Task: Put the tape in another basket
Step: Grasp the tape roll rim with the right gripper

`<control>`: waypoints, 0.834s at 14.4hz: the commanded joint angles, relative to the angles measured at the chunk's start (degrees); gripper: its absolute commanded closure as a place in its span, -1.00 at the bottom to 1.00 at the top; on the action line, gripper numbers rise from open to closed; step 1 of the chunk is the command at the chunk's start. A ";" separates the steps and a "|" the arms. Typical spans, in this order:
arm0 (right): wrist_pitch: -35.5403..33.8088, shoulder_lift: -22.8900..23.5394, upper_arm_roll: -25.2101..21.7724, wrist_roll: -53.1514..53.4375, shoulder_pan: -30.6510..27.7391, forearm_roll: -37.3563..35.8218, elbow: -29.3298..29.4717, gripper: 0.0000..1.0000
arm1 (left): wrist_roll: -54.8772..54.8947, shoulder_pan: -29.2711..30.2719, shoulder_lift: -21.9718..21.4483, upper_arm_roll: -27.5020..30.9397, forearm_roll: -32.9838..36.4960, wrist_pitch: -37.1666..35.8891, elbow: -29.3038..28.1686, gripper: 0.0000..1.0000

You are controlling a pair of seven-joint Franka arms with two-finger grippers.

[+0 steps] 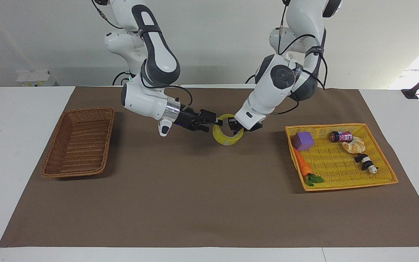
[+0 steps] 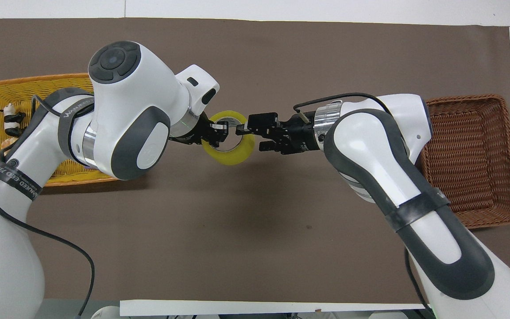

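Note:
The tape [image 1: 227, 139], a yellow roll, hangs in the air over the middle of the brown mat, and it also shows in the overhead view [image 2: 233, 157]. My left gripper [image 1: 232, 126] [image 2: 216, 133] is shut on its rim at the end toward the yellow tray. My right gripper [image 1: 212, 125] [image 2: 252, 138] is open, with its fingers on either side of the rim at the end toward the brown basket. The dark brown wicker basket [image 1: 78, 111] [image 2: 467, 99] stands empty at the right arm's end of the table.
A shallow yellow tray [image 1: 326, 126] [image 2: 29, 79] at the left arm's end holds a purple cube [image 1: 303, 141], a carrot [image 1: 302, 165], a can [image 1: 341, 136], a bread piece [image 1: 355, 146] and a panda toy [image 1: 366, 162].

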 commanded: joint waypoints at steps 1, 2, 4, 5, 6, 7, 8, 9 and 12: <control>0.75 -1.60 -0.08 -0.25 0.17 1.11 -2.66 -1.00 | -0.30 -0.60 -2.08 0.63 -0.98 0.91 -1.74 1.00; 0.75 -1.68 -0.08 -0.16 0.16 1.29 -2.93 -0.99 | -0.22 -0.60 -2.08 0.63 -0.98 0.99 -1.74 1.00; 0.57 -1.77 -0.17 -0.16 0.16 2.77 -3.28 -0.99 | -0.22 -0.60 -2.08 0.71 -0.98 0.65 -1.74 1.00; 0.49 -1.86 -0.08 0.01 0.16 3.56 -3.28 -0.96 | -0.22 -0.60 -2.08 0.71 -0.98 0.47 -1.74 1.00; 0.40 -1.95 -0.08 0.27 0.08 4.53 -3.37 -0.92 | -0.13 -0.60 -2.08 0.71 -0.98 0.47 -1.83 1.00; 0.40 -2.04 -0.17 0.28 0.16 5.76 -3.28 -0.91 | -0.13 -0.51 -2.08 0.71 -0.98 0.47 -1.83 1.00; 0.31 -2.04 -0.17 0.28 0.16 6.73 -3.28 -0.91 | -0.13 -0.51 -2.08 0.63 -0.98 0.56 -1.83 1.00; 0.14 -2.04 -0.17 0.28 0.08 6.91 -3.37 -0.91 | -0.13 -0.42 -2.08 0.63 -1.07 0.47 -1.83 1.00; 0.05 -2.12 -0.17 0.28 0.08 7.79 -3.46 -0.81 | -0.04 -0.34 -2.08 0.63 -1.07 0.47 -1.83 1.00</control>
